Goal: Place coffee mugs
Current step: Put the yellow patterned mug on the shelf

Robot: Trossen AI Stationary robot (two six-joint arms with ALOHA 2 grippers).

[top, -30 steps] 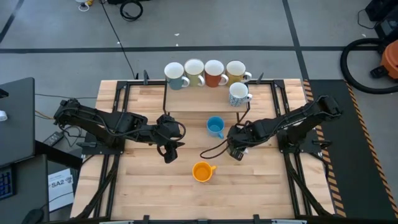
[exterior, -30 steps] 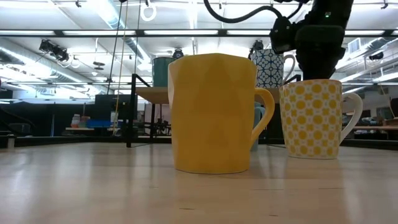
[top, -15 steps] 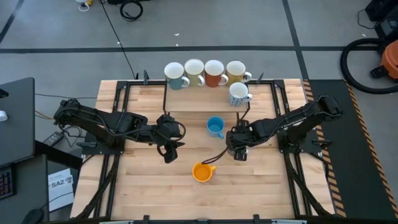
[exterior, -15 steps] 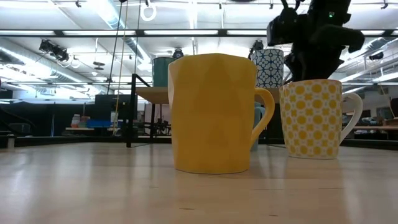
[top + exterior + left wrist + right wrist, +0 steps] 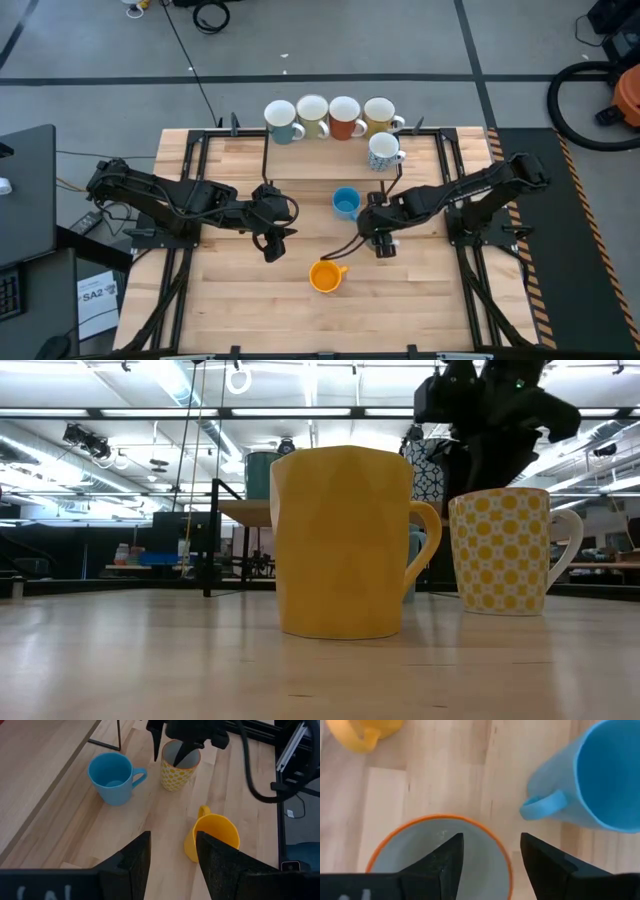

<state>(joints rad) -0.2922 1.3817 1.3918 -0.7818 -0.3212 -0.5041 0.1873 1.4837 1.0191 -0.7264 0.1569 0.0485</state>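
- Right tool (image 5: 383, 236): carried at mid-desk on an arm folded in from the right side, wrist bent downward. Its fingers (image 5: 547, 865) stand spread over the open mouth of the dotted mug (image 5: 180, 766), a cream mug with yellow dots and an orange rim, gripping nothing.
- From the left wrist view, that tool's dark fingers point down at the dotted mug's rim, one of them inside the opening. The mug stands upright on the desk (image 5: 240, 285).
- Blue mug (image 5: 346, 203): upright, just beside the right tool on the side toward the far edge, handle turned toward the tool. Apart from the dotted mug.
- Yellow mug (image 5: 325, 275): upright, near the right tool on the side toward the near edge, between the two tools. Apart from both.
- Left tool (image 5: 271, 236): held at mid-desk on an arm stretched in from the left side, high and roughly level. Its fingers (image 5: 132, 862) are spread and grasp nothing; it points toward the yellow mug and the other tool.
- Four mugs (image 5: 330, 118) stand in a row along the desk's far edge, well beyond both tools: a white one, a cream one, a red-orange one and a yellow one.
- A fifth, patterned white mug (image 5: 383, 151) stands just in front of that row, beyond the right tool.
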